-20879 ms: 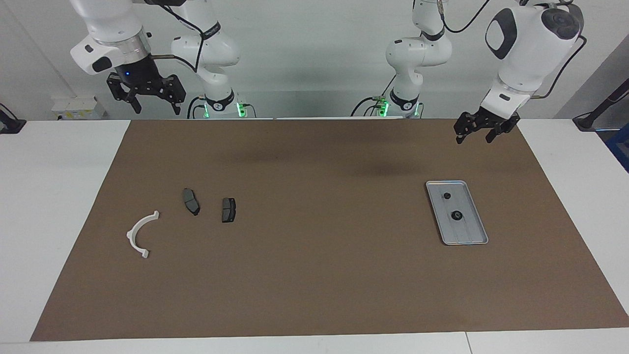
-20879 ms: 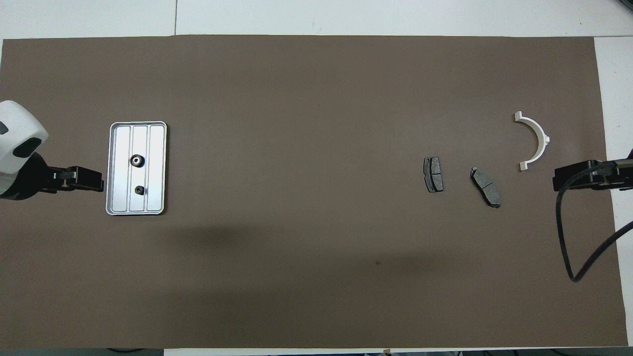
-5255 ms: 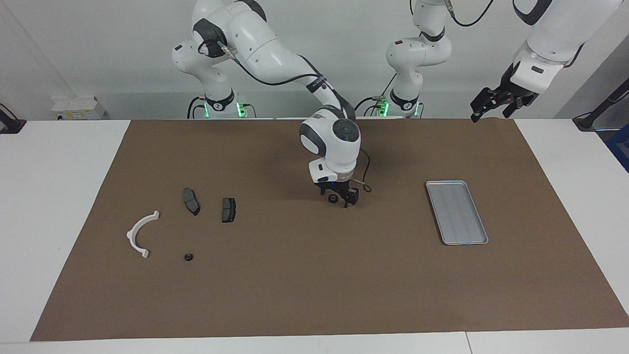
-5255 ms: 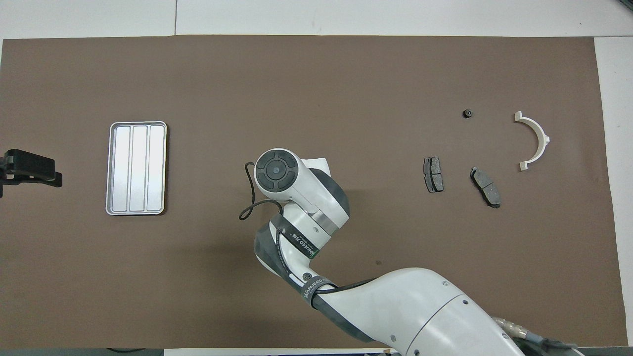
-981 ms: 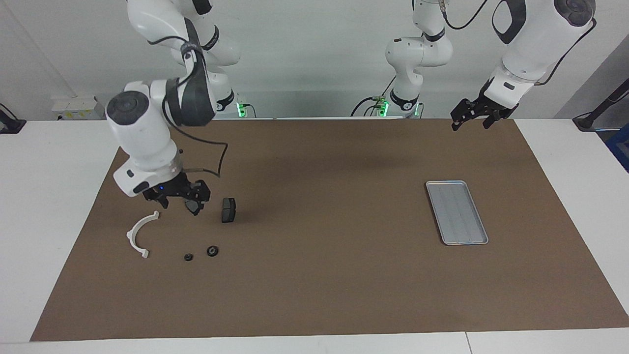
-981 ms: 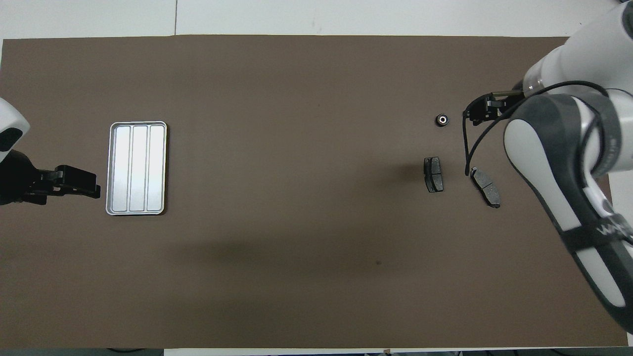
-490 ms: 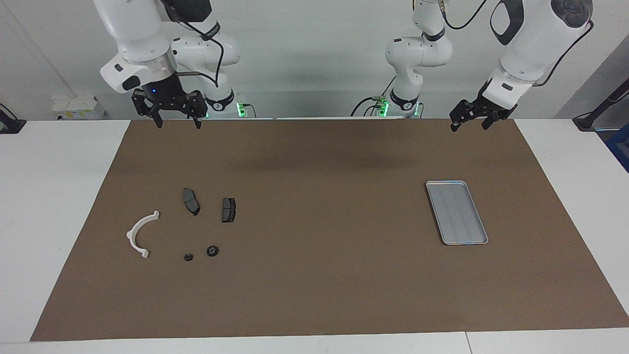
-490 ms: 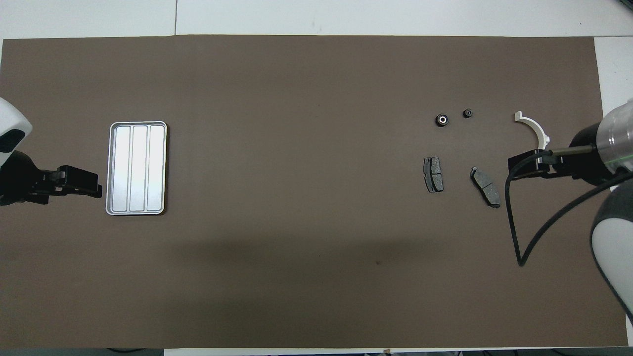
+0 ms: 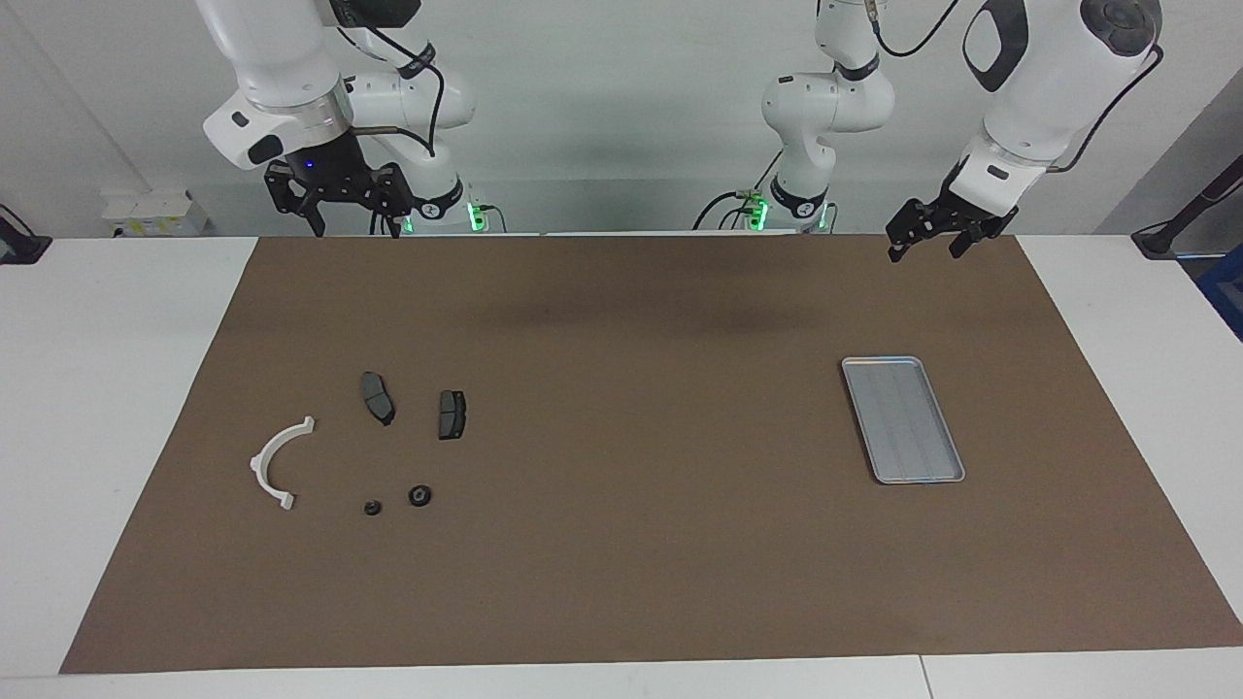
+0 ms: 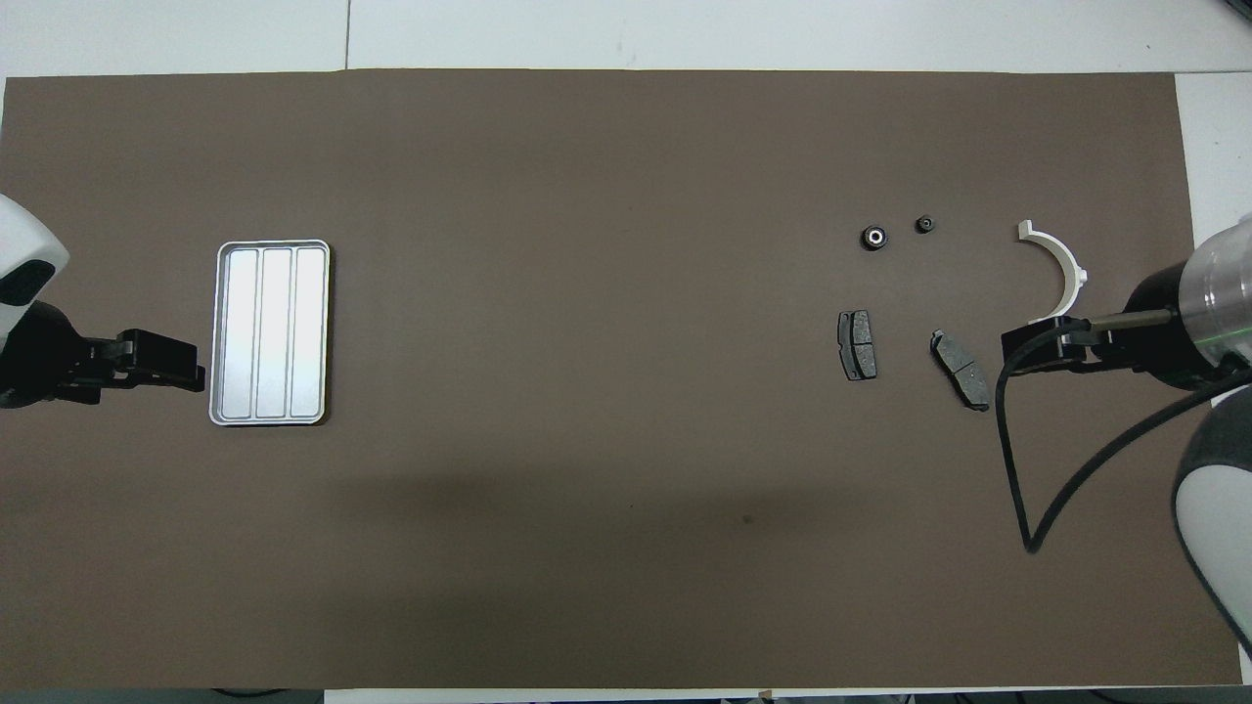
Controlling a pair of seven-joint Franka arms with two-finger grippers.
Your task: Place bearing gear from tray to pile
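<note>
Right pincer (image 9: 343,216): raised high over the middle of the brown mat's depth, at the right arm's end of the desk (image 9: 107,408). Fingers spread wide, nothing between them.

Left pincer (image 9: 940,241): raised over the middle of the mat's depth at the left arm's end, beside the tray, on its outer side. Fingers spread wide, nothing held. Waiting.

Tray (image 9: 903,419): flat grey metal, ridged lengthwise, lying on the mat toward the left arm's end. No part lies in it.

Larger gear (image 9: 419,495): small dark ring, on the mat at the right arm's end, farther from the robots than the two brake pads. Judged to be the bearing gear, set down in the pile.

Smaller gear (image 9: 372,507): dark, just beside the larger one, between it and the bracket.

Brake pads, two: one (image 9: 378,397) and one (image 9: 452,415), dark grey, side by side but apart, nearer to the robots than the gears.

Bracket (image 9: 277,463): white half-ring, toward the right arm's end of the group, touching nothing.

Status, as a judgement: tray cleared, both gears among the pile; the task looks finished.

Hazards, as a judgement:
- The gears are round and light; a knock to the desk could roll them out of the group.
- The right arm's dangling cable (image 10: 1037,469) hangs over the pile's end of the mat in the overhead view; a low sweep could drag it across a brake pad or the bracket.
- Any fresh descent into the pile risks scattering parts lying close together.
</note>
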